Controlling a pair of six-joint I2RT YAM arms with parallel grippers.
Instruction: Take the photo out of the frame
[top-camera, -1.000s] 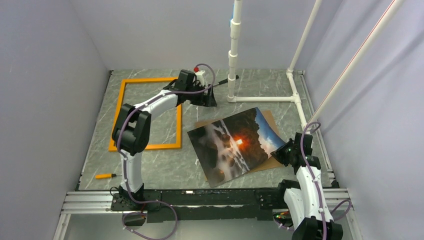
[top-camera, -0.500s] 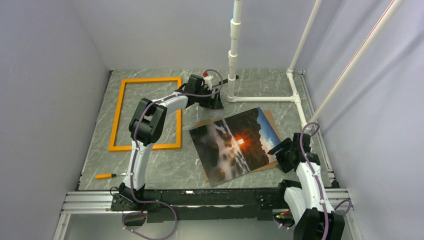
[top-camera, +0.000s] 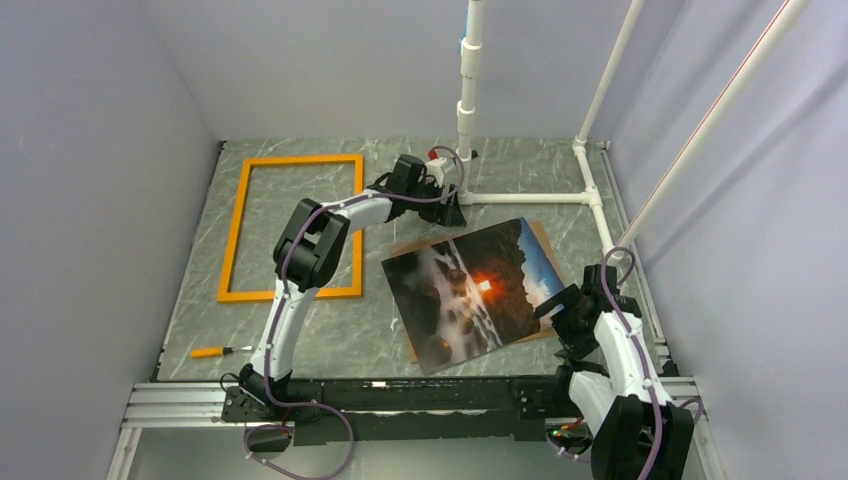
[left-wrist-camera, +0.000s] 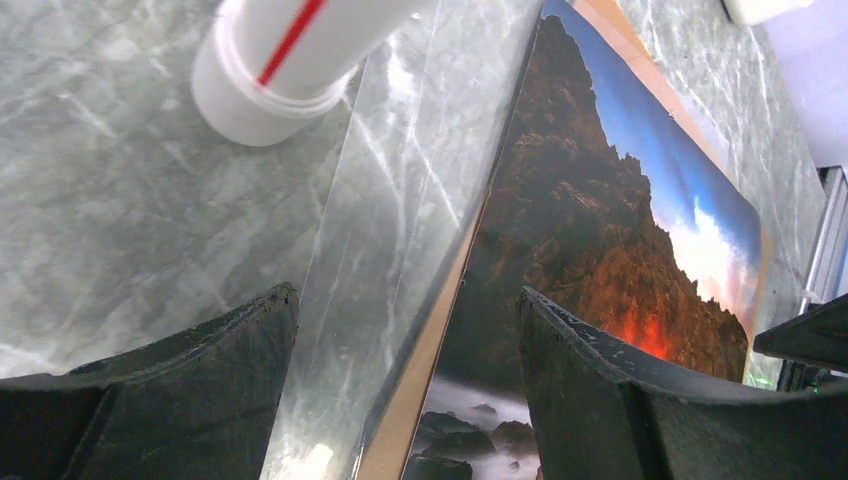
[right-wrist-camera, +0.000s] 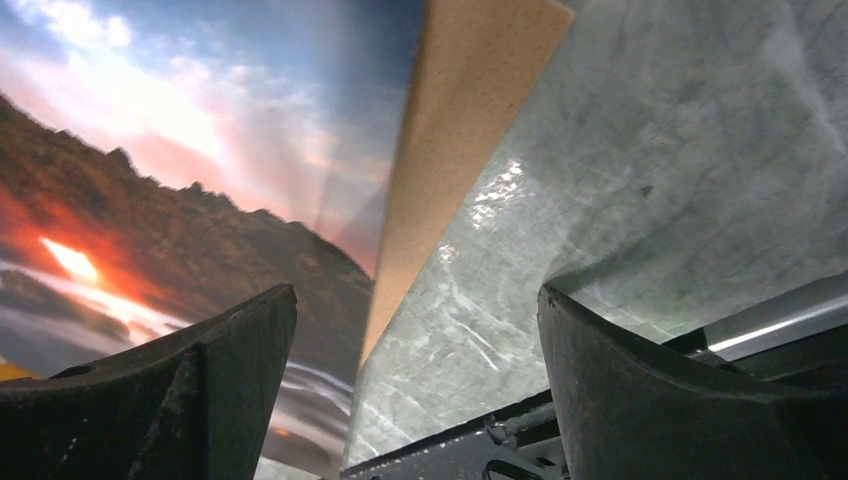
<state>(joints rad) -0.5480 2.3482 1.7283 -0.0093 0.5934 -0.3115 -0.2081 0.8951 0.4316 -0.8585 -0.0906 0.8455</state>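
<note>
**One photo lying outside its frame**

We are looking first at the photo (top-camera: 470, 290). It is lying face up on the table (top-camera: 330, 330), turned a little crooked, with a brown board (top-camera: 540, 235) peeking out from under its far and right sides. The orange frame (top-camera: 290, 294) is lying flat to its left, close by but not touching, and we are seeing only table inside it.

So we are thinking the big step is done: the photo is out. What may be left is letting go and backing away. For that, both arms need to lift up without bumping or dragging the photo.

The left gripper (top-camera: 447, 205) is hanging by the middle of the photo's far edge, near the white pipe (top-camera: 465, 150). The right gripper (top-camera: 560, 305) is sitting by the near right corner.

From the top view we cannot tell how the fingers are standing. The wrist views are helping here. The left wrist view is showing the left gripper (left-wrist-camera: 400, 300) with fingers wide apart and nothing pinched, the photo's edge running between them below. The right wrist view is showing the right gripper (right-wrist-camera: 415, 295) spread the same way, holding nothing, with the board's corner (right-wrist-camera: 450, 120) ahead.

Only the top view is showing the whole frame and a small screwdriver (top-camera: 212, 352) near the left arm.
</note>
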